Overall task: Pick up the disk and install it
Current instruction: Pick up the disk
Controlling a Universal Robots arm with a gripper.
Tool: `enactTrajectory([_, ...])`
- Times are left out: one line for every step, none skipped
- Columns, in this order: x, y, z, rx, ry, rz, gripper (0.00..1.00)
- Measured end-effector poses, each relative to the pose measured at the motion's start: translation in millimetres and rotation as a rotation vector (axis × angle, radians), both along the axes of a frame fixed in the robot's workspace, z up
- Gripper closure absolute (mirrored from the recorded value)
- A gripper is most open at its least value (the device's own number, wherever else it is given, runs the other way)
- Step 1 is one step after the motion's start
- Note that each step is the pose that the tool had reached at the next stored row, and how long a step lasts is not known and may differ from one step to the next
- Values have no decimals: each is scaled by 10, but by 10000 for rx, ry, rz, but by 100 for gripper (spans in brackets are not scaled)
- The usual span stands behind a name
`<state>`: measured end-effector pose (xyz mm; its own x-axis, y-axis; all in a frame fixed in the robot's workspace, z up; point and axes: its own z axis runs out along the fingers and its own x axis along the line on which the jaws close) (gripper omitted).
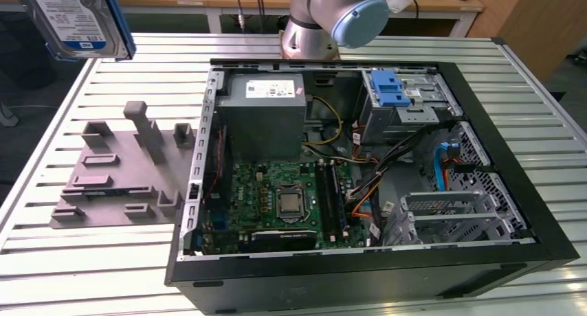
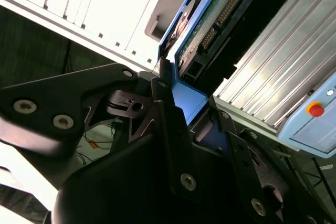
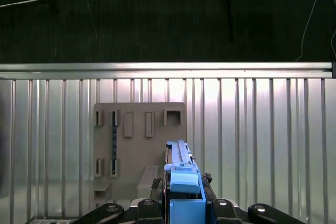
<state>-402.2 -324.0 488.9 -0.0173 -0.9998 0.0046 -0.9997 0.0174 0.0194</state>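
Above the table (image 1: 92,275), the disk (image 1: 73,17) hangs, long axis near vertical.

Below my gripper (image 3: 184,184), holding the blue-framed silver disk (image 3: 179,156), I see a grey slotted plate (image 3: 137,140) on the ribbed metal table (image 3: 262,129)

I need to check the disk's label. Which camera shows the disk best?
The exterior view: the disk appears at the exterior view's upper left, label facing the camera. The second wrist view shows its circuit-board side, clamped in the tool; the first wrist view shows it edge-on.
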Motion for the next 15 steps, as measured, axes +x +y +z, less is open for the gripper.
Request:
enactTrajectory([4,0,0,0,0,0,64])
enactTrajectory([8,0,0,0,0,0,64])
enactTrajectory([12,0,0,0,0,0,64])
enactTrajectory([16,0,0,0,0,0,64])
enactTrajectory([21,0,0,0,0,0,64])
enactTrajectory([25,0,0,0,0,0,64])
enactTrajectory([29,0,-1,0,-1,-1,64])
enactTrajectory([33,0,0,0,0,0,64])
enactTrajectory([38,0,0,0,0,0,64])
enactTrajectory([42,0,0,0,0,0,64])
enactTrajectory([46,0,0,0,0,0,64])
enactTrajectory([51,0,0,0,0,0,64])
enactTrajectory([55,0,0,0,1,0,64])
enactTrajectory([59,0,0,0,-1,0,64])
enactTrajectory([64,0,0,0,0,0,64])
